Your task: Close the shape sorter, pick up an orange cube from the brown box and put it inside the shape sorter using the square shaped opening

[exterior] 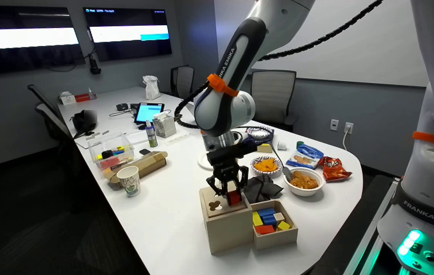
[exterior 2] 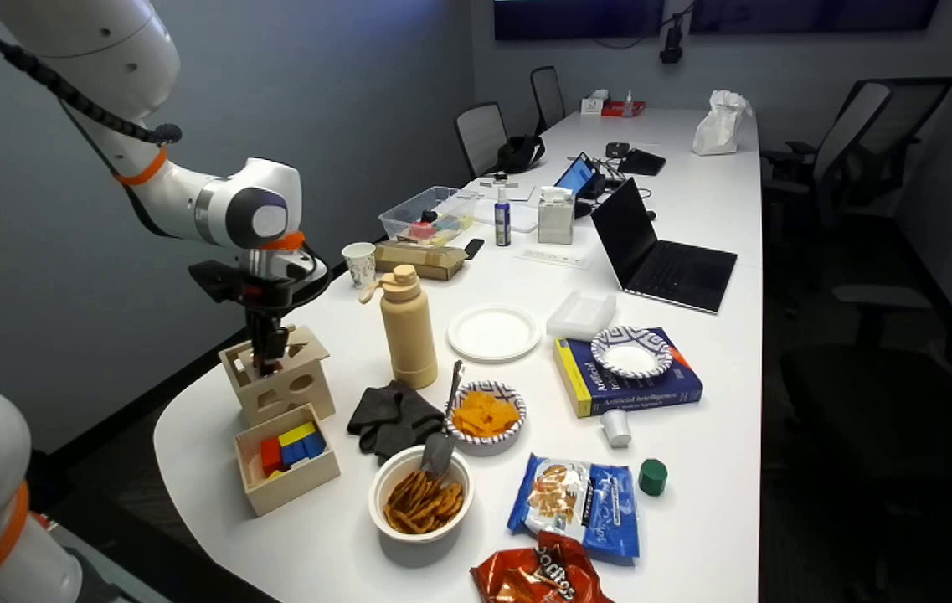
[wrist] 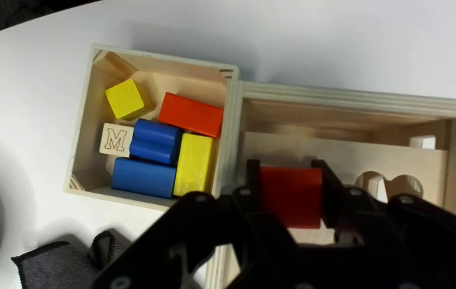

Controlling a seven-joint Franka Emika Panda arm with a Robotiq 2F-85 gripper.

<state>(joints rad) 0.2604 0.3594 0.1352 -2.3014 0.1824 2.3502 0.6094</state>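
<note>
As the arm (exterior: 236,65) leans over the table (exterior: 178,229): we see its smooth white forearm slant down and bend at the wrist, an orange band (exterior: 220,84) round it.
Gripper (wrist: 287,170): dark and jointed, it points down at a slight tilt, its fingers (wrist: 253,172) clenched on the orange cube (wrist: 292,196) from two sides.
Cube: we find it between the fingertips, flat-faced and square in outline, looking red rather than orange.
Shape sorter (exterior: 230,233): directly below the gripper stands this tall, upright box of pale, plain wood; in an exterior view a wall shows an oval hole (exterior 2: 301,383).
Lid (wrist: 404,160): flat wooden panel under the gripper, with a lobed hole (exterior: 214,205) near the fingers and an uncovered strip along an edge.
Square shaped opening: we cannot make it out, nor tell whether the cube touches the lid.
Brown box (exterior: 277,240): shallow, wooden, just beside the sorter and lower than the gripper, it holds a yellow cube (wrist: 125,99), a red block (wrist: 191,114), a ridged blue block (wrist: 155,138) and a pale block marked M (wrist: 116,139).
Grey cloth (wrist: 51,267): crumpled and soft-looking, it lies near the gripper.
</note>
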